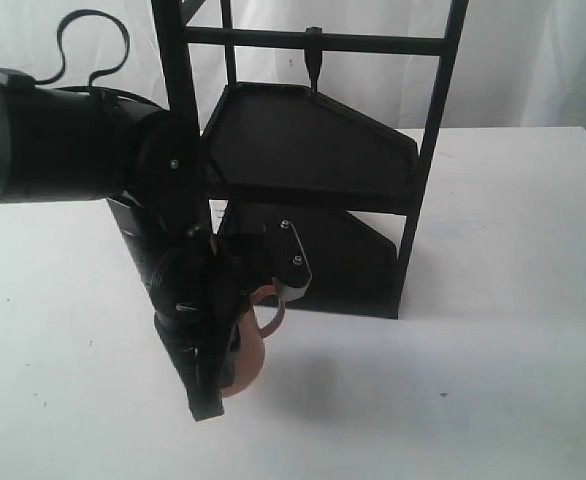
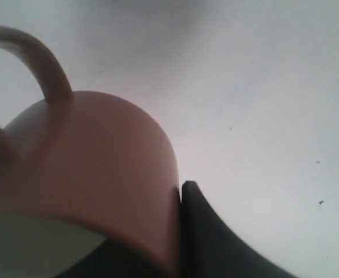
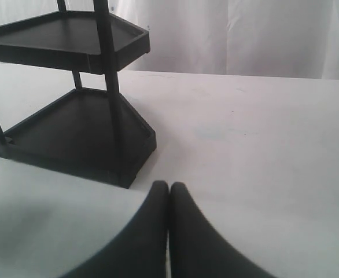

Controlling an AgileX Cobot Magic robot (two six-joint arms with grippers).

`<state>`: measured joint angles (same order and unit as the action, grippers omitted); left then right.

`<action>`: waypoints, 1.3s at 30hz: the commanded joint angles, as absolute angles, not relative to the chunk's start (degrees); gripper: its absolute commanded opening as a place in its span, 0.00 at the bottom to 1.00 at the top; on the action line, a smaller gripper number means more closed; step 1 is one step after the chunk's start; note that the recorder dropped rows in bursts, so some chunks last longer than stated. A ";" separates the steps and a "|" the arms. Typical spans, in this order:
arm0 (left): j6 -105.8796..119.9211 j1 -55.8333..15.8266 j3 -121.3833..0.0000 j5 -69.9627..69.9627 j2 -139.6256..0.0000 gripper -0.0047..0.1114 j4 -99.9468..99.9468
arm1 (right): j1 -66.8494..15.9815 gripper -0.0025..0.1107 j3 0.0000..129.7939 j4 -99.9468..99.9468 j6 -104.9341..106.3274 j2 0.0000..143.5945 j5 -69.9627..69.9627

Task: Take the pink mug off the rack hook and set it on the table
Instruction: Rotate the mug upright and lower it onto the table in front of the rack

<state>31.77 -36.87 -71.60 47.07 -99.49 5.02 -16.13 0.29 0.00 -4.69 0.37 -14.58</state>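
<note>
Left gripper (image 1: pixel 251 335) clamped on pink mug (image 1: pixel 245 365), off the rack hook (image 1: pixel 314 60), low over the table (image 1: pixel 473 350) (contact unclear); early release risks a drop or tip-over; right gripper (image 3: pixel 169 200) pinched together, empty.

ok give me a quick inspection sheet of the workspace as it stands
surface: white table, a few small dark specks
job's things: pink mug is off the rack hook and held low in front of the rack; cannot tell if it touches the table; hook bare
clutter: nothing seen
grippers: left gripper shut on the mug; right gripper shut, holding nothing, apart from the rack
cables: black cable looping above the left arm
surroundings: white curtain behind the table
</note>
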 commanded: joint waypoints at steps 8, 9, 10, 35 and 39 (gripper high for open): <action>29.99 -37.34 -72.79 43.56 -103.38 0.04 8.45 | -15.97 0.02 0.00 0.00 -4.80 0.00 -14.07; 29.99 -37.34 -72.79 43.13 -103.38 0.04 8.45 | -15.97 0.02 0.00 0.00 -4.80 0.00 -14.07; 29.99 -37.34 -72.79 42.58 -103.38 0.04 8.45 | -15.97 0.02 0.00 0.00 -4.80 0.00 -14.07; 29.92 -37.34 -72.79 40.97 -103.38 0.04 8.88 | -15.97 0.02 0.00 0.00 -4.80 0.00 -14.07; 29.92 -37.34 -72.79 41.95 -103.38 0.04 8.88 | -15.97 0.02 0.00 0.00 -4.80 0.00 -14.07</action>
<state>30.35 -36.98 -72.45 40.22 -103.86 7.93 -16.13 0.29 0.00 -4.80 0.37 -14.58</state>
